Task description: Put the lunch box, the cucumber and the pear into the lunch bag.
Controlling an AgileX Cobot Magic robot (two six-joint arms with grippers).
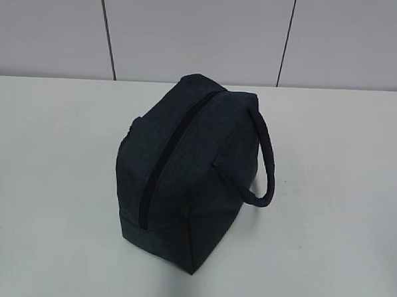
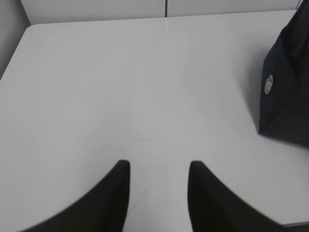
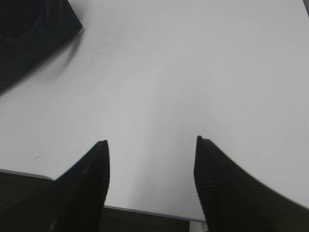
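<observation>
The dark navy lunch bag [image 1: 184, 168] stands in the middle of the white table, its zipper closed along the top and its strap handle [image 1: 268, 159] looping to the right. It also shows at the right edge of the left wrist view [image 2: 287, 92] and the top left corner of the right wrist view [image 3: 29, 34]. My left gripper [image 2: 158, 164] is open and empty over bare table left of the bag. My right gripper [image 3: 150, 142] is open and empty near the table's front edge, right of the bag. The lunch box, cucumber and pear are out of view. Neither gripper shows in the exterior view.
The white table [image 1: 50, 181] runs back to a grey panelled wall [image 1: 191, 28]. The table's front edge [image 3: 145, 212] shows in the right wrist view, with dark floor below it.
</observation>
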